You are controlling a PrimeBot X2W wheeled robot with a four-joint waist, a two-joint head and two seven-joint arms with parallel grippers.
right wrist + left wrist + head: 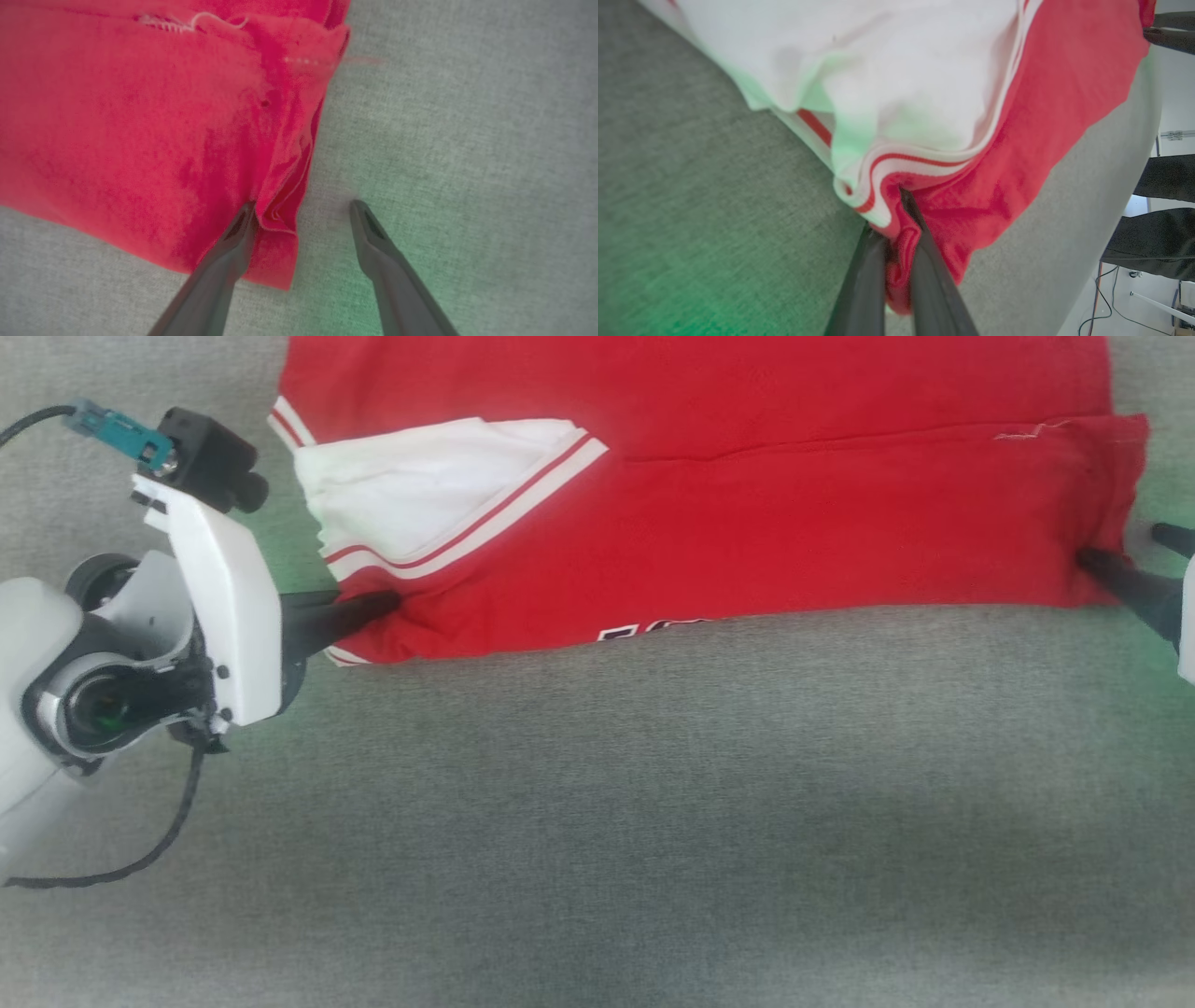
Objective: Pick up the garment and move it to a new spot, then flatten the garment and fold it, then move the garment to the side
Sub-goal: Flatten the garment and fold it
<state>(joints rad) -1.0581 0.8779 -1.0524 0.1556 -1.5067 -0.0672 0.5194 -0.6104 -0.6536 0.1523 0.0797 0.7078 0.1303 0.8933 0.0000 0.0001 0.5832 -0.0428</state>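
Observation:
The garment, a red jersey with a white sleeve and striped trim, lies folded across the far part of the grey table. A bit of black-edged white lettering peeks out at its near edge. My left gripper is shut on the garment's near left corner, just below the sleeve trim. In the left wrist view the fingers pinch a bunched red fold of the garment. My right gripper stands open at the garment's right edge. One finger rests on the red cloth and the other lies on bare table.
The grey fabric-covered table stretches wide in front of the garment. Past the table's edge in the left wrist view are dark shapes and cables on a pale floor.

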